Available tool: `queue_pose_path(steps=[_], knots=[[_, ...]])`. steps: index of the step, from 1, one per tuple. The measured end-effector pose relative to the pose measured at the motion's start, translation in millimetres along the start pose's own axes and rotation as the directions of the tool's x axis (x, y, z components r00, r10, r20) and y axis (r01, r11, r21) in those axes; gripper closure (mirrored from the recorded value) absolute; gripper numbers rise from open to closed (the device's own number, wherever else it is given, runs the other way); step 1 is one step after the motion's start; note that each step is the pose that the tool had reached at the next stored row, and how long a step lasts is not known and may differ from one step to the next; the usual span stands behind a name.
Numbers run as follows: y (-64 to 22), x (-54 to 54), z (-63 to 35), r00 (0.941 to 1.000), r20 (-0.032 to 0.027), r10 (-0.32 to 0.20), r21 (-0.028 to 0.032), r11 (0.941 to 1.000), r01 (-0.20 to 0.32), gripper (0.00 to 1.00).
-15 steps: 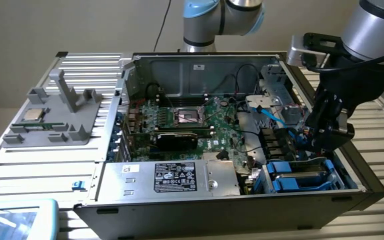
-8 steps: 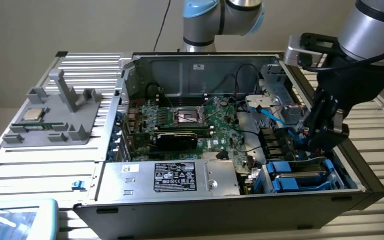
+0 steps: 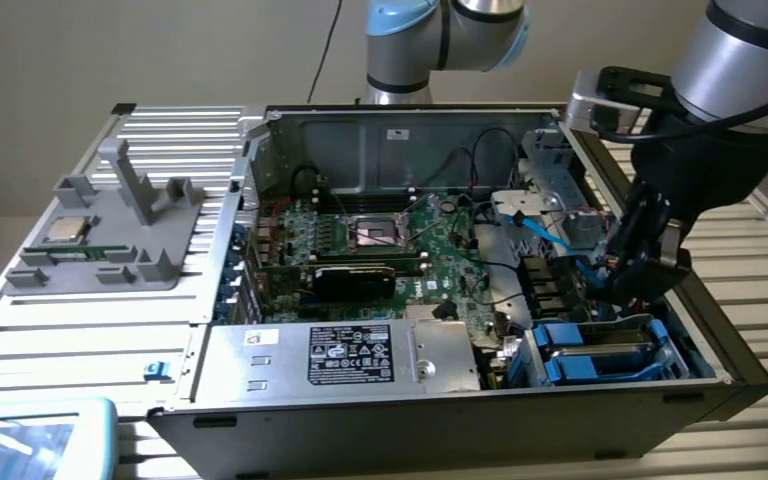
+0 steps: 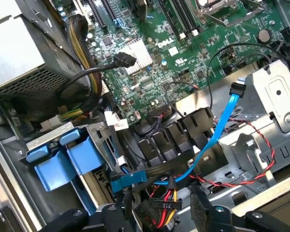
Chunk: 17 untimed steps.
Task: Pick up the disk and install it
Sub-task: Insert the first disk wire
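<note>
The gripper (image 3: 640,285) is seen lowered inside the open computer case (image 3: 357,130), its jaws spread apart with nothing clasped between them (only loose cables (image 4: 163,202) are seen in the gap). The disk (image 3: 595,350) is found seated in the drive bay at the case's corner toward the exterior view's right, near the fingertips (image 4: 201,209), its blue bracket rails (image 4: 63,162) set beside the power supply (image 3: 344,355).
</note>
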<state>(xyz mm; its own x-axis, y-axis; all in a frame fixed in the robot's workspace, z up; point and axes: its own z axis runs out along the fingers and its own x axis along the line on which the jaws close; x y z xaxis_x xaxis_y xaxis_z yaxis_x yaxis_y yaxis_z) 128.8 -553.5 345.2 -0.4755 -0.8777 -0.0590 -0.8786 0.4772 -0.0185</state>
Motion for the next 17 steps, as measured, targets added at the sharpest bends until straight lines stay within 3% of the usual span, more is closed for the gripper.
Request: queue_pose_path(steps=[3, 8, 12, 17], knots=[[0.7, 0.2, -0.1, 1.0, 0.0007, 0.002, -0.0002, 1.0, -0.002, 0.4], [0.8, 0.4, 0.2, 0.9996, 0.0073, 0.028, -0.0026, 0.9996, -0.028, 0.4], [0.7, 0.5, 0.5, 0.9976, 0.0077, 0.069, -0.0008, 0.9976, -0.069, 0.4], [0.8, 0.5, 0.7, 0.9973, 0.0078, 0.074, -0.0006, 0.9973, -0.073, 0.42]])
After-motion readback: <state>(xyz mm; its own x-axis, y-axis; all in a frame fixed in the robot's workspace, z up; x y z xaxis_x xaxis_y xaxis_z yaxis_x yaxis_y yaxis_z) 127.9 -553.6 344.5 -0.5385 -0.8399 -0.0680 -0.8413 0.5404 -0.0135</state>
